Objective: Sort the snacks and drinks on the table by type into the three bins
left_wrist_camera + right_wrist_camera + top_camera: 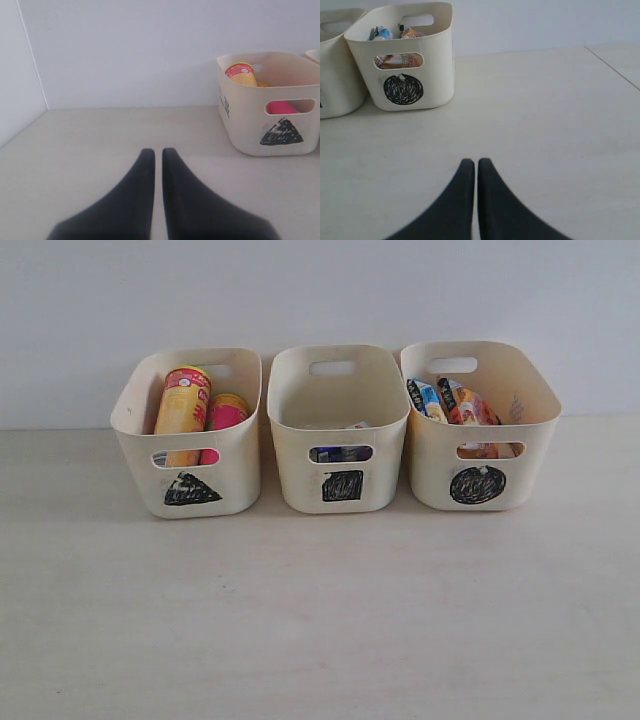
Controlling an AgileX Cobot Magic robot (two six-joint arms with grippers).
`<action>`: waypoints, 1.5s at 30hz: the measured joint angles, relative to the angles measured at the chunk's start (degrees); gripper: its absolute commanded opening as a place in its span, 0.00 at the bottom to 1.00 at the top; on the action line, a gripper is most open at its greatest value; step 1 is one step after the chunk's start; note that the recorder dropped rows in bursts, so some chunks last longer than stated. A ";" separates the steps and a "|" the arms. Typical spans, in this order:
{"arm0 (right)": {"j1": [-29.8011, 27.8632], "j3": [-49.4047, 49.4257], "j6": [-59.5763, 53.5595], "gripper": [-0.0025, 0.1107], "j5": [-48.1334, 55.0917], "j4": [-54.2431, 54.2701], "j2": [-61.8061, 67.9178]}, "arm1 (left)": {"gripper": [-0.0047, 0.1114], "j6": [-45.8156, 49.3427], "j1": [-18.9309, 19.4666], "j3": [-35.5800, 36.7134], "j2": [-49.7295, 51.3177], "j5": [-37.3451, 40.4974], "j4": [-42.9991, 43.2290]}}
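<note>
Nothing is held by left tool (pixel 158 151) & right tool (pixel 476 162), both pinched closed; tall yellow chip tube (pixel 183 400) could be toppled if cream triangle-marked plastic bin (pixel 240 480), far left, were bumped

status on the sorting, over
Shut, empty: left gripper, right gripper. Sorted: chip tubes in triangle bin, cartons in square bin, bags in circle bin. Nothing in the way.

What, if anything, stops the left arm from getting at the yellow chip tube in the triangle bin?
Probably nothing: likely yes. The table between the left gripper and the triangle bin is bare, and the yellow chip tube leans uncovered in the open-topped bin. The shut jaws must open first.
</note>
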 measured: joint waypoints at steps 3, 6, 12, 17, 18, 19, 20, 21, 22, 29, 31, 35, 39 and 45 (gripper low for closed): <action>0.00 0.00 0.00 0.02 0.00 0.00 0.00 | 0.08 0.00 0.00 0.00 0.00 1.38 0.00; 0.00 0.00 0.00 0.02 0.00 0.00 0.00 | 0.08 0.00 0.00 0.00 0.00 3.81 0.00; 0.00 0.00 0.00 0.02 0.00 0.00 0.00 | 0.08 0.00 0.00 0.00 0.00 5.79 -0.09; 0.00 0.00 0.00 0.02 0.00 0.00 0.00 | 0.08 0.00 0.00 0.00 0.00 7.12 -0.09; 0.00 0.00 0.00 0.02 0.00 0.00 0.00 | 0.08 0.00 0.00 0.00 0.00 7.22 -0.09; 0.00 0.00 0.00 0.02 0.00 0.00 0.00 | 0.08 0.00 0.00 0.00 0.00 7.22 -0.09; 0.00 0.00 0.00 0.02 0.00 0.00 0.00 | 0.08 0.00 0.00 0.00 0.00 7.22 -0.09; 0.00 0.00 0.00 0.02 0.00 0.00 0.00 | 0.08 0.00 0.00 0.00 0.00 7.22 -0.09; 0.00 0.00 0.00 0.02 0.00 0.00 0.00 | 0.08 0.00 0.00 0.00 0.00 7.22 -0.09; 0.00 0.00 0.00 0.02 0.00 0.00 0.00 | 0.08 0.00 0.00 0.00 0.00 7.22 -0.09; 0.00 0.00 0.00 0.02 0.00 0.00 0.00 | 0.08 0.00 0.00 0.00 0.00 7.22 -0.09; 0.00 0.00 0.00 0.02 0.00 0.00 0.00 | 0.08 0.00 0.00 0.00 0.00 7.22 -0.09; 0.00 0.00 0.00 0.02 0.00 0.00 0.00 | 0.08 0.00 0.00 0.00 0.00 7.22 -0.09; 0.00 0.00 0.00 0.02 0.00 0.00 0.00 | 0.08 0.00 0.00 0.00 0.00 7.22 -0.09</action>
